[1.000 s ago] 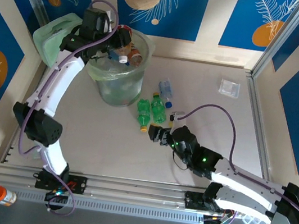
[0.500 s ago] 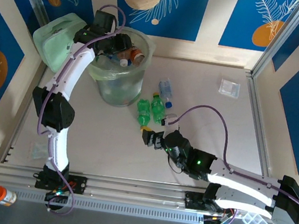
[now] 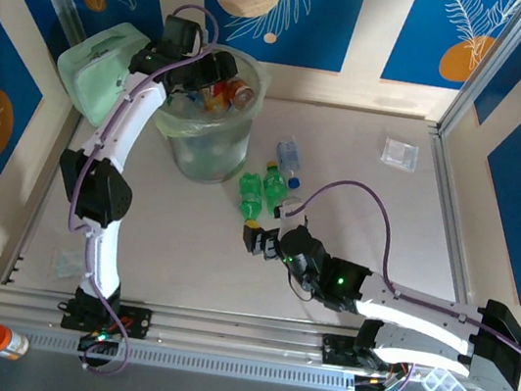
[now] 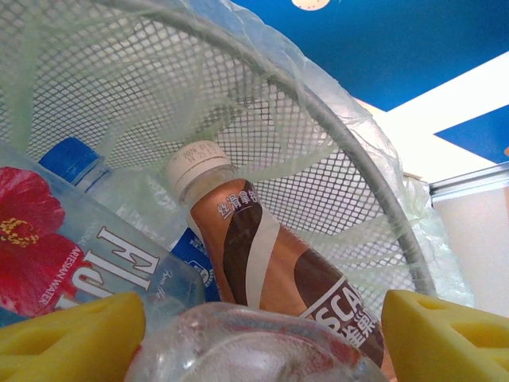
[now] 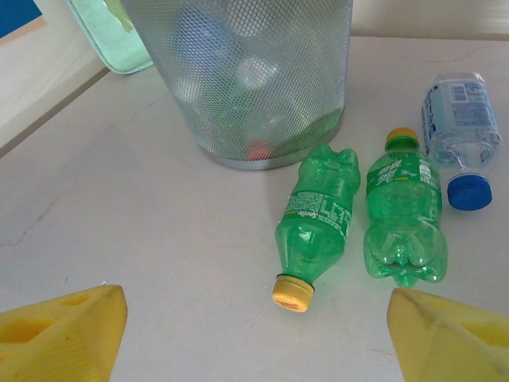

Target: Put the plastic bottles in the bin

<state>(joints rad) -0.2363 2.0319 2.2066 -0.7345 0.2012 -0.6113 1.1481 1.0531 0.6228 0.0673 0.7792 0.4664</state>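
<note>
Plastic bottles and bin, with both pincers. The left gripper point(image 4: 258, 318) hangs in the mouth of the bin point(image 3: 204, 147), its yellow fingers point(image 4: 75, 334) spread wide. A clear bottle point(image 4: 246, 346) lies between them, and you cannot tell whether it touches the pads. Just beyond it in the bin rest a brown-labelled bottle point(image 4: 262, 263) and a flower-labelled bottle point(image 4: 71, 255). The right gripper point(image 5: 254, 310) is spread and empty, aimed at three bottles lying on the table just right of the bin: two green bottles point(image 5: 318, 211) point(image 5: 404, 215) side by side and, further right of the bin, a clear blue-capped bottle point(image 5: 460, 119). Expect all three to be light, thin-walled and slick. They look empty, should dent under a hard squeeze, and will likely roll if nudged. Take hold across the labelled middle of the body, jaws square to the long axis, because the neck and cap offer too little to pinch. The green pair lie close together with only a narrow gap, so one finger must slip between them or you risk pushing the neighbour away. The one nearer the bin has the freer outer flank. The bin wall stands just behind them, and the left arm occupies the bin mouth. A pale green container point(image 3: 92, 70) sits against the bin's far left, and a small clear packet point(image 3: 400, 153) lies well right of the bin.
</note>
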